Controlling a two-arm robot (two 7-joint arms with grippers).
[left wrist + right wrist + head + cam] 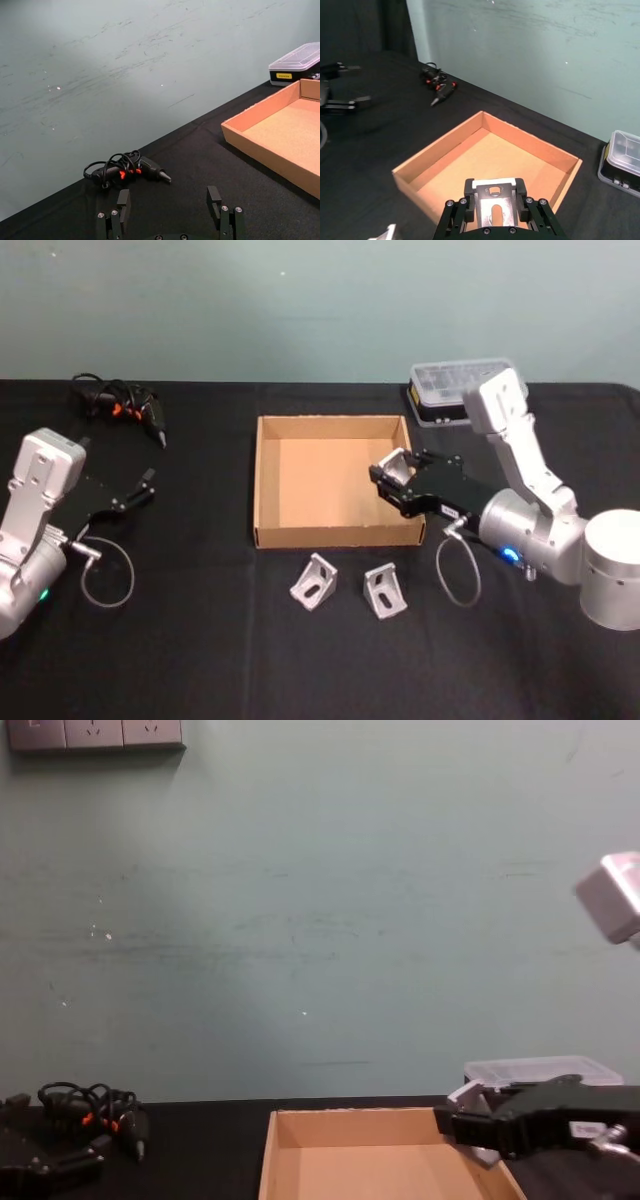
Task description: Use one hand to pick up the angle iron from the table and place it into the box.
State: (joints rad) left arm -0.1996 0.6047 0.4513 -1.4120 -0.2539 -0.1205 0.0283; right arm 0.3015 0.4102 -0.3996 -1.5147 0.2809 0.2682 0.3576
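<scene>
Head view: right claw point(390, 480) tight around angle iron point(398, 465) over box point(258, 476) interior; left claw point(142, 490) open.

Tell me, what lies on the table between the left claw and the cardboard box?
Nothing. In the head view the table is bare black surface between the left gripper and the box.

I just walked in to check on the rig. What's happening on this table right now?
The right end effector is shut on an angle iron and holds it over the right wall of the box, not yet released. Two more angle irons lie on the table in front of the box. The left end effector sits parked and open at the table's left.
</scene>
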